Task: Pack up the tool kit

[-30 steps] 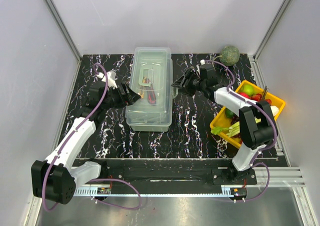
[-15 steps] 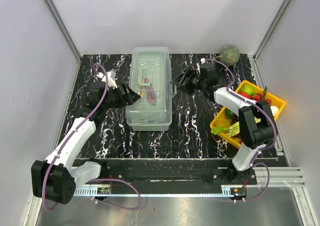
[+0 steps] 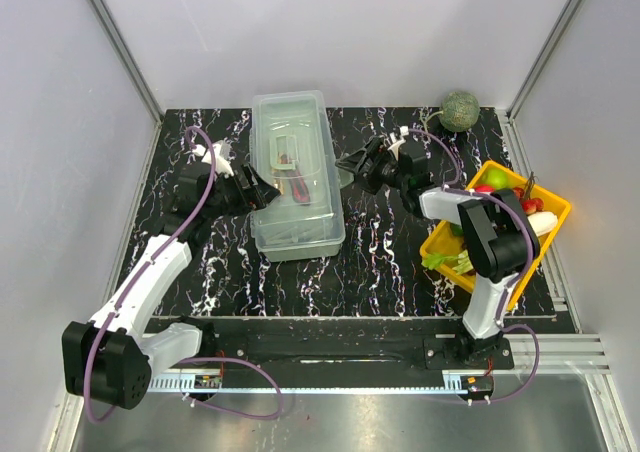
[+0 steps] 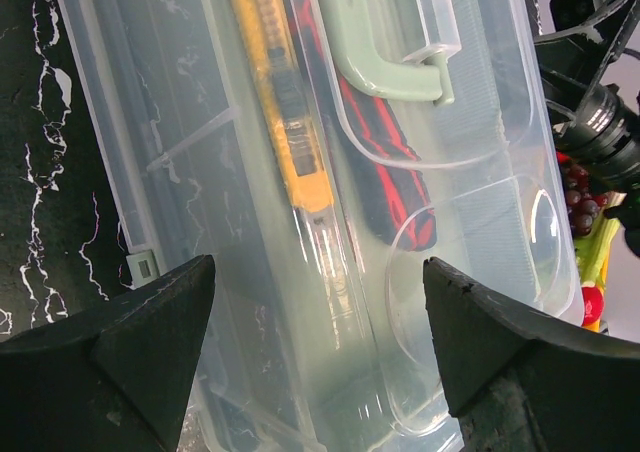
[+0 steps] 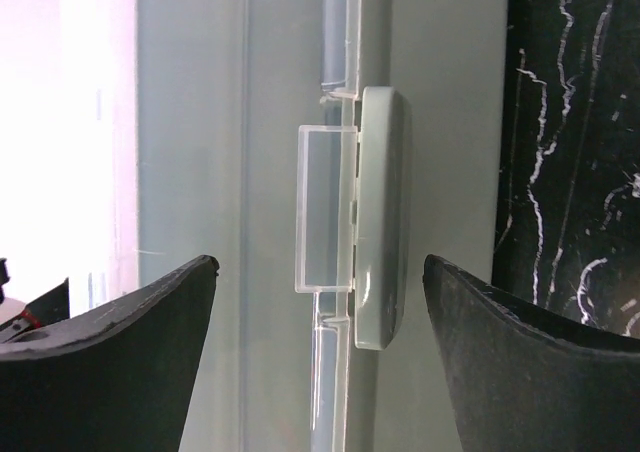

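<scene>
- The toolbox [image 3: 298, 234] sits on the black marbled table [image 3: 380, 262] between the two arms, a bit askew, with its clear lid down. Through the lid I can see the yellow knife [image 4: 285, 112] and the red pliers [image 4: 395, 187] lying side by side under the pale green handle [image 4: 385, 62].
- The left gripper [image 3: 262, 188] hangs at the box's left flank with its claw spread wide and nothing in it. From its own camera, the lid fills the gap between the fingers.
- The right gripper [image 3: 348, 168] faces the box's right side, claw also wide apart and empty. Its camera looks straight at the pale green latch [image 5: 382, 212], which lies between the fingers and is touched by neither.
- The packing looks nearly done, and I'd say snapping that latch home is the step in hand.
- To do it well, the right claw should come in square to the latch and press its face flat to the wall, not catch an edge.
- The left claw should brace the far side so the light box cannot slide or twist further.
- I can read no brand, label or writing anywhere on the box or the tools.
</scene>
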You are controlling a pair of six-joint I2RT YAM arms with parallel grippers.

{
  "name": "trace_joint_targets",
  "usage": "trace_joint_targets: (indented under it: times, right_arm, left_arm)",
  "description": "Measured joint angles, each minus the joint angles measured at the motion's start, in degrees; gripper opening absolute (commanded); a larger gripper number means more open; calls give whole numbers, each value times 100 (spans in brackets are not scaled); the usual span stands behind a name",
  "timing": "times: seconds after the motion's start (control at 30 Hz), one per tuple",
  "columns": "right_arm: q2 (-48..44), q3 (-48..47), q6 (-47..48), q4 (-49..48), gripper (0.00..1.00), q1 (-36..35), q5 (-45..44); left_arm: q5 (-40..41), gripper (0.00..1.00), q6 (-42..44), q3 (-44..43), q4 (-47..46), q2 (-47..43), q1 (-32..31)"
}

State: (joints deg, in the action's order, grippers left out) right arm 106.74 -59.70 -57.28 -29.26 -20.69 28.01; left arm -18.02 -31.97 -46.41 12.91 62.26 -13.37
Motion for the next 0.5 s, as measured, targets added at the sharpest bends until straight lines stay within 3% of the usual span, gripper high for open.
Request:
trace_joint_targets:
  times: [0.27, 0.5]
  right_arm:
    - [890, 647, -1550, -3174, 94, 22, 332]
    - [1261, 647, -2048, -3871, 98, 22, 468]
  left_arm:
    - [181, 98, 59, -330, 400, 103, -85]
    - [457, 99, 52, -839, 756, 511, -149]
